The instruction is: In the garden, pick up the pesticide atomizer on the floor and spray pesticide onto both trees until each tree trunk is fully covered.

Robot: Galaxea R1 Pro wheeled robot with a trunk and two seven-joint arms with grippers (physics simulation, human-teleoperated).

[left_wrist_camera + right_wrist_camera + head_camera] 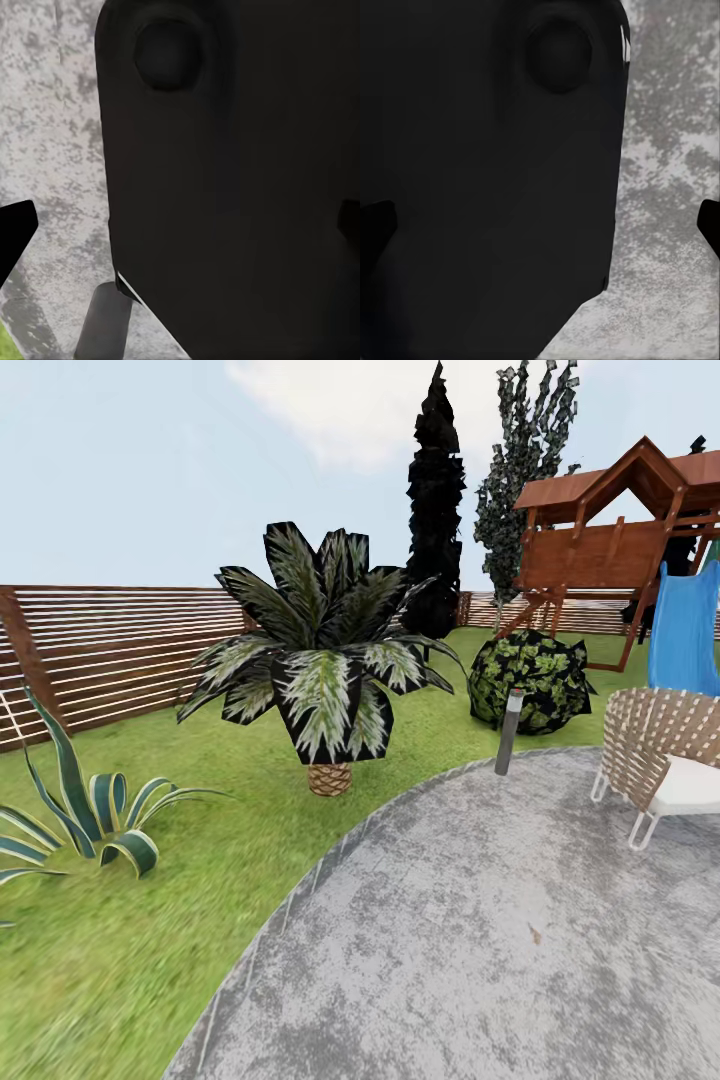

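End effectors' opening impossible to tell — dark robot body (240, 180) over grey paved patio (480, 940).

Grey paved patio (480, 940) on lawn (120, 960); slatted fence (120, 650), playset (620, 530) behind

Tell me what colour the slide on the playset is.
Bright blue; the slide on the wooden playset shows best in the head view.
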